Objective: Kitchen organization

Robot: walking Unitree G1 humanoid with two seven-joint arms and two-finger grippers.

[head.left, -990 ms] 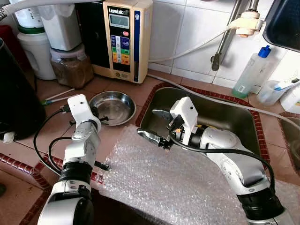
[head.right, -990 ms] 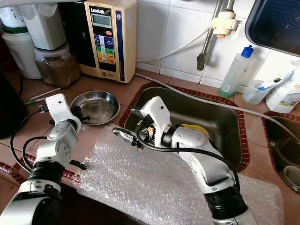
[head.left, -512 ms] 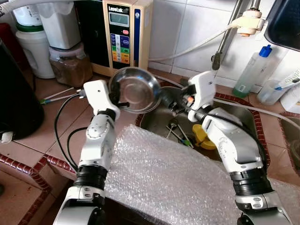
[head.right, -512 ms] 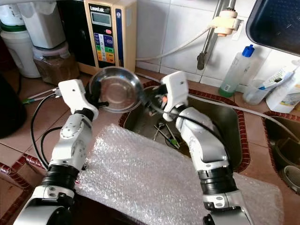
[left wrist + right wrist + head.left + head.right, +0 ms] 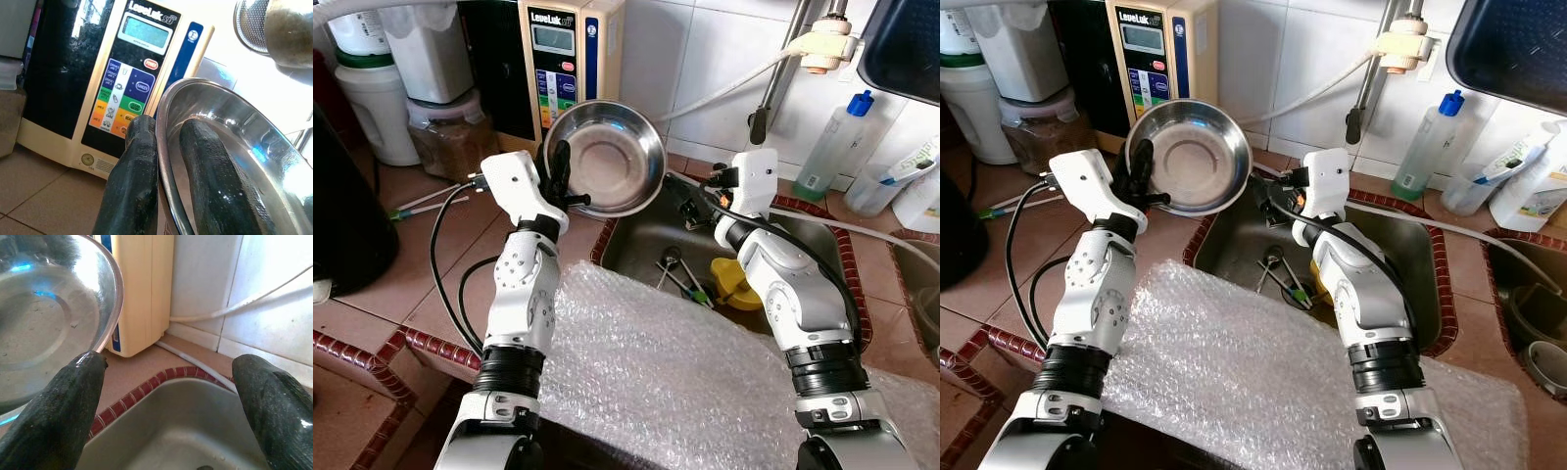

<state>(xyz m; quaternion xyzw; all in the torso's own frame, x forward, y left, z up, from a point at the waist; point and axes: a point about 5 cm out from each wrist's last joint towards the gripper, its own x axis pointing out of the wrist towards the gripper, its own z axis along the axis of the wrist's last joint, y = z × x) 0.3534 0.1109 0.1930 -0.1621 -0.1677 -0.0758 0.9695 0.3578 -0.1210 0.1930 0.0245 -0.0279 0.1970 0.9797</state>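
A round steel bowl (image 5: 607, 157) is held up in the air, tilted with its inside facing me, in front of the water ioniser. My left gripper (image 5: 558, 174) is shut on the bowl's left rim, one finger inside and one outside, as the left wrist view shows with the fingers (image 5: 139, 166) pinching the bowl (image 5: 230, 147). My right gripper (image 5: 689, 208) stands open just right of the bowl, over the back left corner of the sink (image 5: 822, 245). In the right wrist view its fingers (image 5: 58, 401) are wide apart, one close under the bowl's rim (image 5: 54, 318).
Bubble wrap (image 5: 685, 372) covers the counter's front edge. The sink holds metal utensils (image 5: 677, 279) and a yellow object (image 5: 734, 284). The ioniser (image 5: 563, 59), jars (image 5: 450, 132) and a black appliance (image 5: 342, 206) stand left; a soap bottle (image 5: 837, 147) stands right.
The bowl has gone from the counter up into the air in my left gripper. My right gripper swung from over the bubble wrap to beside the bowl, empty.
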